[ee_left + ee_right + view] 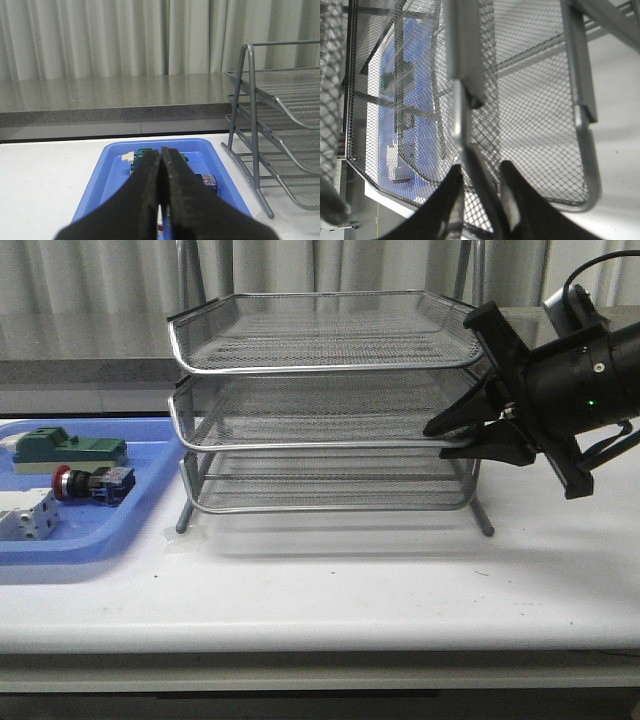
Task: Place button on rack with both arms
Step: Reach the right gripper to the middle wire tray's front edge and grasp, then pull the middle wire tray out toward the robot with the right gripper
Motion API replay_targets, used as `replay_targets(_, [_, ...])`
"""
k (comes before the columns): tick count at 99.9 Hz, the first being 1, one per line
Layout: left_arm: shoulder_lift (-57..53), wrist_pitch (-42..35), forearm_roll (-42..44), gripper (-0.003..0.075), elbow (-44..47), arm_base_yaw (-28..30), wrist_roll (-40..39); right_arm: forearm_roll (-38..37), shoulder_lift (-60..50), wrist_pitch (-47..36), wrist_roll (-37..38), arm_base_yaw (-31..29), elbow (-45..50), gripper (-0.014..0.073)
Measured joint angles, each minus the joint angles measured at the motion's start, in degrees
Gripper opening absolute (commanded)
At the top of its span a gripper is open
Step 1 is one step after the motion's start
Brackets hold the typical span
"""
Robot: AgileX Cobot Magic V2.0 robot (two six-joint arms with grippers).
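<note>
The button (90,483) lies on its side in the blue tray (100,542), red head to the left and blue block to the right. In the left wrist view only its blue block (207,181) shows beside my fingers. The three-tier wire rack (300,368) stands mid-table. My right gripper (438,440) is at the right front corner of the middle tray, jaws open and straddling that tray's rim (462,135). My left gripper (161,152) is shut and empty, held in front of the blue tray (115,160). The left arm is out of the front view.
A green block-shaped part (70,450) and a white-grey terminal block (25,515) lie in the blue tray with the button. The rack's frame legs (252,100) stand right of the tray. A grey ledge and curtains run behind the table.
</note>
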Motion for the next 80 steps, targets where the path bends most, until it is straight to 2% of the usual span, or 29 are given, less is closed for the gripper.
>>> replay_targets(15, [0.0,0.0,0.0,-0.0020,0.0,0.0,0.0,0.4,0.0,0.1,0.1,0.3,0.0,-0.0008])
replay_targets(53, [0.0,0.0,0.0,-0.0020,0.0,0.0,0.0,1.2,0.0,0.6,0.1,0.3,1.6,-0.0010])
replay_targets(80, [0.0,0.0,0.0,-0.0020,0.0,0.0,0.0,1.8,-4.1,1.4,-1.4,0.3,8.3,-0.0010])
